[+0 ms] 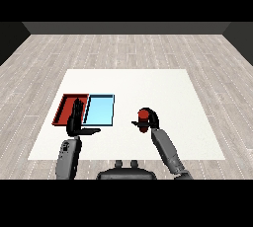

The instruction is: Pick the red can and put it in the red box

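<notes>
Two trays, red & blue; right robot hand curled round red can, left robot hand open.

The left hand points straight fingers away from the robot near the table's left edge, thumb out sideways; the right hand looks curled, forearm angled inward
</notes>
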Tool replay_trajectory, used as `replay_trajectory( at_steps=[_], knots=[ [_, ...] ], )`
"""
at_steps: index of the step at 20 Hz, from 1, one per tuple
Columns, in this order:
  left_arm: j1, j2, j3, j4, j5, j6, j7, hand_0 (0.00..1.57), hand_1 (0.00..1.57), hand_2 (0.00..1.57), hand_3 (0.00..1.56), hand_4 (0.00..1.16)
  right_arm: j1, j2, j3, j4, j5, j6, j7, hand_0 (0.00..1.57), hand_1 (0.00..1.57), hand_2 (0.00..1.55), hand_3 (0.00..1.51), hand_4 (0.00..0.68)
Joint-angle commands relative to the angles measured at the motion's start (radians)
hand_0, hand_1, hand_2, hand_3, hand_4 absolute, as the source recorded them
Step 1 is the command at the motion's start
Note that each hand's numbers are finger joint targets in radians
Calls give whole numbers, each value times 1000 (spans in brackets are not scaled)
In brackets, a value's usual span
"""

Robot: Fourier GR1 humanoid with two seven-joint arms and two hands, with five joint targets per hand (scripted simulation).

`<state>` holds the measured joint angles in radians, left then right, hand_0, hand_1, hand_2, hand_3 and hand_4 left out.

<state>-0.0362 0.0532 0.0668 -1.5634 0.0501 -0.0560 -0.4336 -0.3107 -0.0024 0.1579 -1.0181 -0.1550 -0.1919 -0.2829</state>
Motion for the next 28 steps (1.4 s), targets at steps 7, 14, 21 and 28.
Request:
replay_trajectory(
  at_steps=[7, 14, 21, 28],
  knots=[
    [-3, -20, -26, -34, -27, 25, 22, 0, 0, 0, 0, 0, -1, -8, -63, -61, 28, 25, 40, 1571, 1571, 1487, 1427, 582],
    [24, -20, -42, -86, -27, 20, 56, 0, 0, 0, 0, 0, 43, -18, -44, -193, 65, 33, 40, 1571, 1571, 1479, 1407, 604],
    [-10, 12, -26, 65, -34, -37, -52, 0, 0, 0, 0, 0, 112, -72, -47, -468, 80, 10, 141, 1570, 1570, 1474, 1403, 605],
    [-18, -52, -206, -88, -13, -29, 140, 0, 0, 0, 0, 0, 122, -103, -87, -671, 41, 18, 191, 1558, 1558, 1459, 1406, 611]
  ],
)
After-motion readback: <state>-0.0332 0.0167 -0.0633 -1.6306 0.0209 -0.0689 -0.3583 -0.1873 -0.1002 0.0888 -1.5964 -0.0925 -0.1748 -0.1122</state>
